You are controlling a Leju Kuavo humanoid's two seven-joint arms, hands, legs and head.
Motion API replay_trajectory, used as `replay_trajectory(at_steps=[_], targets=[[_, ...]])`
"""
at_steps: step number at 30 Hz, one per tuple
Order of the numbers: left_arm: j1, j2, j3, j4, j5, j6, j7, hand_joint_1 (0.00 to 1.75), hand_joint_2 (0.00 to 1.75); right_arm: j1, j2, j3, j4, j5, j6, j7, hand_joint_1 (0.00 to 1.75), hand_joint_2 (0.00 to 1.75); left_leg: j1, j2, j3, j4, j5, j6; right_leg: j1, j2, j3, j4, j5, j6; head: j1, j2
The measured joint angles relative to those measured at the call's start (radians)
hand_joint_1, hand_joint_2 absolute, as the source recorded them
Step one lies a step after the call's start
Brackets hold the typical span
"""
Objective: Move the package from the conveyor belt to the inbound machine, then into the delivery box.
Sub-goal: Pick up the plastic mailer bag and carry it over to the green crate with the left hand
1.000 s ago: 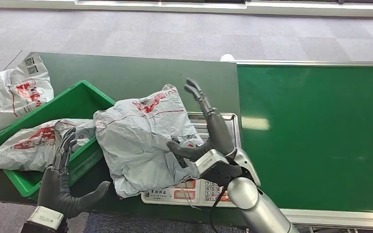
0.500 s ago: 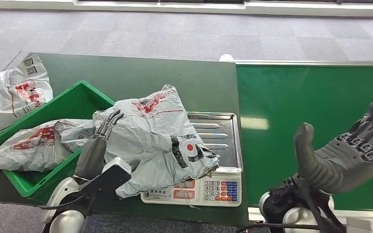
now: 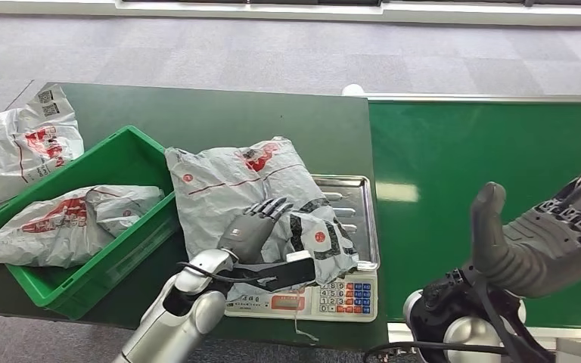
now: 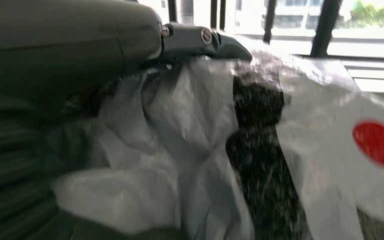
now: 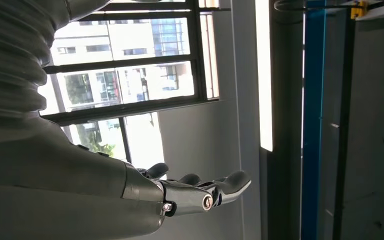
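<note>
1. The left hand lies on top of the grey package, fingers curled down into the crumpled plastic; whether they actually grip it I cannot tell.
2. In the left wrist view the thumb presses against the package's wrinkled grey film, beside a black patch and a red dot.
3. The package sits under that hand on the steel tray of the scale, its far end spilling past the tray onto the dark green counter.
4. Just beside the left hand, on its outer side, stands the green bin, with another grey bag inside.
5. The right hand hangs palm up with fingers spread, holding nothing, above the green conveyor belt.
</note>
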State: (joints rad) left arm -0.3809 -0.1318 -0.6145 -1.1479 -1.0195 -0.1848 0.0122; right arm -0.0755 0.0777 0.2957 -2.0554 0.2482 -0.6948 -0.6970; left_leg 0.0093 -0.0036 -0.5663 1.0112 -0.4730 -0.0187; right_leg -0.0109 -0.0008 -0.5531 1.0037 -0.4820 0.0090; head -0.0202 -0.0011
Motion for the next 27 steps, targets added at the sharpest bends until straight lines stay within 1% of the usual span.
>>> replay_trajectory(at_steps=[3,6,10,13,16,19,22,23,26,27], targets=[[-0.05,-0.027,-0.045,0.109,-0.057,0.046,0.021,1.75,1.75,0.001,0.0,0.008,0.018,-0.007,0.0,0.0,0.0,1.75,0.0,-0.001,0.0,0.0,0.0,0.0,0.0,0.0,0.001,0.0,0.0,0.0,0.0,0.0],[-0.076,-0.033,-0.073,0.177,-0.117,0.091,0.051,1.75,1.75,0.008,0.0,0.009,0.03,-0.011,0.0,0.001,0.0,1.75,0.0,-0.001,0.0,0.0,0.0,0.0,0.0,0.0,0.001,0.0,0.0,0.0,0.0,0.0],[-0.091,-0.034,-0.085,0.22,-0.15,0.143,0.063,1.75,1.75,0.019,-0.001,0.01,0.045,-0.021,0.0,0.001,0.0,1.75,0.0,-0.001,0.001,0.0,0.0,0.0,0.001,0.0,0.001,0.0,0.0,0.0,0.0,0.0],[-0.084,-0.03,-0.075,0.216,-0.157,0.207,0.04,1.75,1.75,0.026,-0.005,0.017,0.058,-0.024,0.0,0.001,0.0,1.75,0.0,-0.001,0.001,0.0,0.001,0.0,0.001,0.0,0.001,0.0,0.0,0.0,0.0,0.0],[-0.055,-0.021,-0.048,0.154,-0.168,0.308,0.002,1.75,1.75,0.037,-0.01,0.026,0.069,-0.019,0.0,0.001,0.0,1.75,0.0,-0.001,0.0,0.0,0.001,-0.001,0.001,0.0,0.0,0.001,0.0,0.0,0.0,0.0],[-0.026,-0.004,-0.024,0.049,-0.244,0.429,-0.003,1.75,1.75,0.048,-0.012,0.031,0.075,-0.009,0.0,0.0,0.0,1.75,0.0,-0.001,-0.002,0.0,0.002,-0.001,0.001,0.0,-0.001,0.001,0.0,0.0,0.0,0.0],[-0.008,0.011,-0.009,-0.042,-0.299,0.493,-0.004,1.75,1.75,0.055,-0.013,0.034,0.081,-0.005,0.0,0.0,0.0,1.75,0.0,-0.001,-0.003,0.0,0.001,-0.001,0.001,0.0,-0.002,0.001,0.0,0.0,0.0,0.0],[-0.001,0.016,-0.005,-0.068,-0.314,0.535,-0.011,1.75,1.75,0.057,-0.013,0.034,0.083,-0.005,0.0,0.0,0.0,1.75,0.0,-0.001,-0.004,0.0,0.001,-0.001,0.001,0.0,-0.003,0.001,0.0,0.0,0.0,0.0],[0.026,0.041,0.017,-0.176,-0.363,0.708,-0.03,1.75,1.75,0.067,-0.015,0.034,0.088,-0.006,-0.001,0.0,0.0,1.75,0.0,-0.001,-0.005,0.0,0.001,-0.001,0.001,0.0,-0.004,0.001,0.0,0.0,0.0,0.0],[0.034,0.054,0.033,-0.222,-0.368,0.742,-0.028,1.75,1.75,0.072,-0.015,0.035,0.091,-0.009,-0.001,0.0,0.0,1.75,0.0,-0.001,-0.005,0.0,0.001,-0.001,0.001,0.0,-0.004,0.001,0.0,0.0,0.0,0.0]])
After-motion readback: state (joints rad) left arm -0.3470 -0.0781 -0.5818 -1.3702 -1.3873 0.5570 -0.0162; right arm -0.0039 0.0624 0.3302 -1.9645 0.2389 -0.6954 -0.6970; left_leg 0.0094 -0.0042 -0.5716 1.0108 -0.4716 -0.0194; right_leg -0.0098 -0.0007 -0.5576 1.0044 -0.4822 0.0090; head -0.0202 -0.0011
